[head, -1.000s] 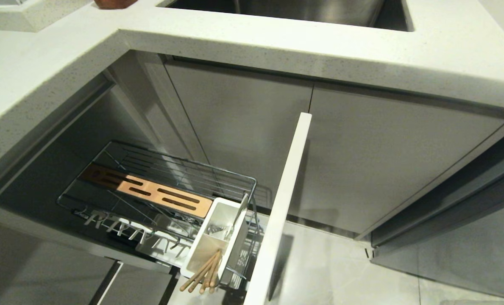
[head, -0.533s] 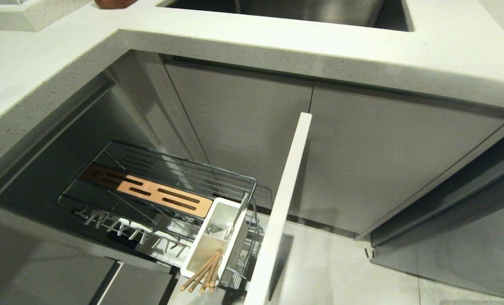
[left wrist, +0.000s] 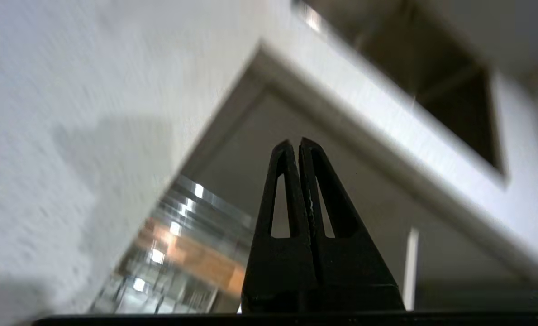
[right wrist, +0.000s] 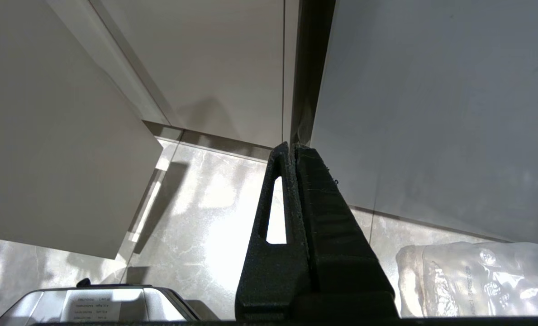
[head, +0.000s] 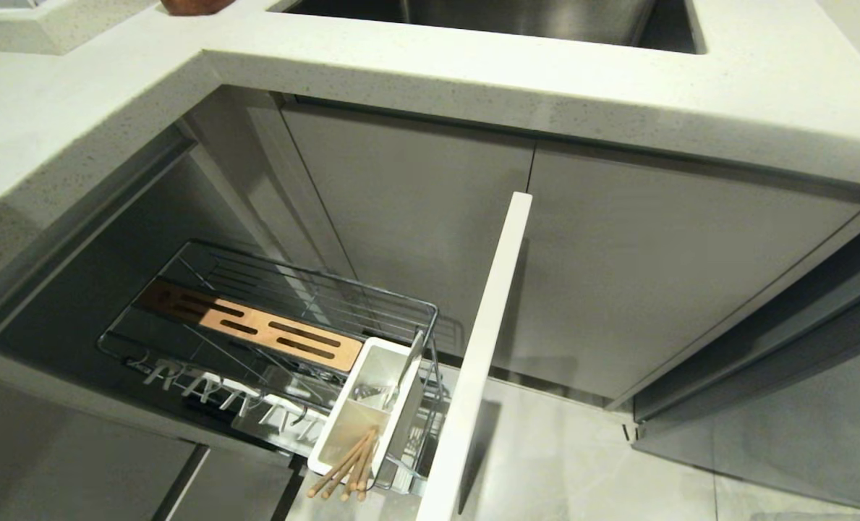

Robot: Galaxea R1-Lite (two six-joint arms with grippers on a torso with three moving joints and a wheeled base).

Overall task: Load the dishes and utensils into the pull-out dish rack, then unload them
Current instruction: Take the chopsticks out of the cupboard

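Note:
The pull-out dish rack (head: 401, 300) stands drawn out under the counter, a chrome wire basket with a slotted wooden strip (head: 256, 327) and a prong row (head: 213, 391). Its white caddy (head: 343, 427) holds the utensils: light-wood chopsticks (head: 346, 470) leaning out at the near end and a metal spoon (head: 405, 369) upright. The dishes are out of view. Neither gripper shows in the head view. My left gripper (left wrist: 296, 142) is shut and empty, high over the counter corner, with the rack (left wrist: 192, 260) blurred below it. My right gripper (right wrist: 292, 146) is shut and empty, hanging over the floor.
The rack's pale front panel (head: 484, 347) juts out edge-on toward me. The white counter (head: 473, 79) overhangs the rack, with the steel sink (head: 516, 18) behind. Grey cabinet doors (head: 654, 268) stand to the right. A clear plastic bag (right wrist: 477, 280) lies on the floor tiles.
Rack, caddy and utensils have kept still in the head view. A faint shadow has crept over the counter's left edge.

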